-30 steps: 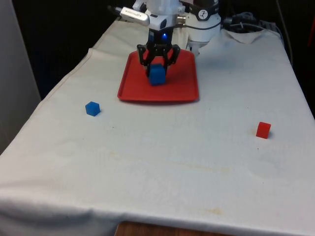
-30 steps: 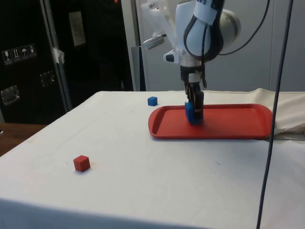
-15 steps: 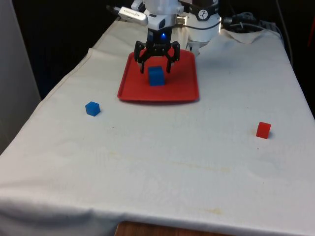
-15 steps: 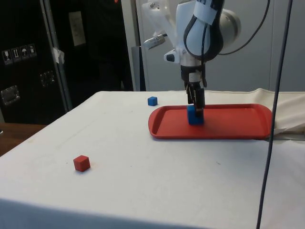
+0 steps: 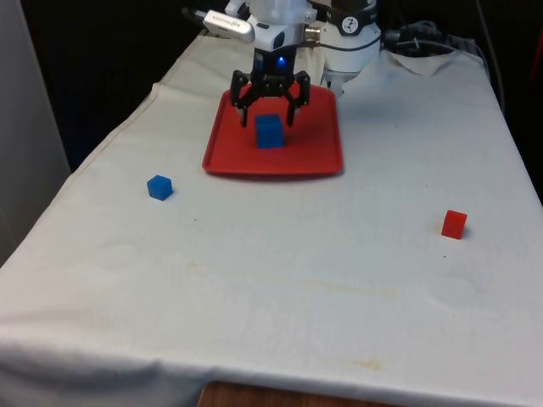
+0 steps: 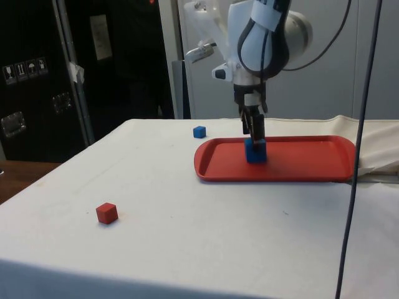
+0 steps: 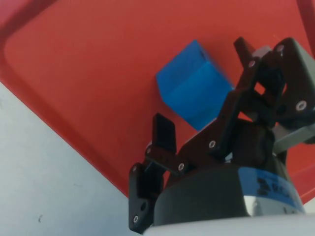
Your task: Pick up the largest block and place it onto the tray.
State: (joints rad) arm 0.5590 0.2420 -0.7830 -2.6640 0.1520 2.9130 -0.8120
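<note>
A: Large blue cube-shaped block (image 5: 270, 131): where is it?
B: Resting on the red plastic tray (image 5: 318, 151), below the black two-finger gripper (image 5: 271, 110), whose fingers are spread and clear of it.
A: Step?
B: Release, apparently; next calls for a straight lift away.

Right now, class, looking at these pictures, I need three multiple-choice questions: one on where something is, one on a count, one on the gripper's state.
1. Where does the big blue block sit?
A. on the cloth
B. on the red tray
C. off the table

2. How many blocks lie on the white cloth outside the tray?
A. one
B. two
C. three

3. The gripper is:
A. open above the block
B. shut on the block
C. shut on the tray's rim

Answers:
1 B, it rests on the tray's floor.
2 B, a small blue block and a red block.
3 A, the fingers stand apart, clear of the block.
</note>
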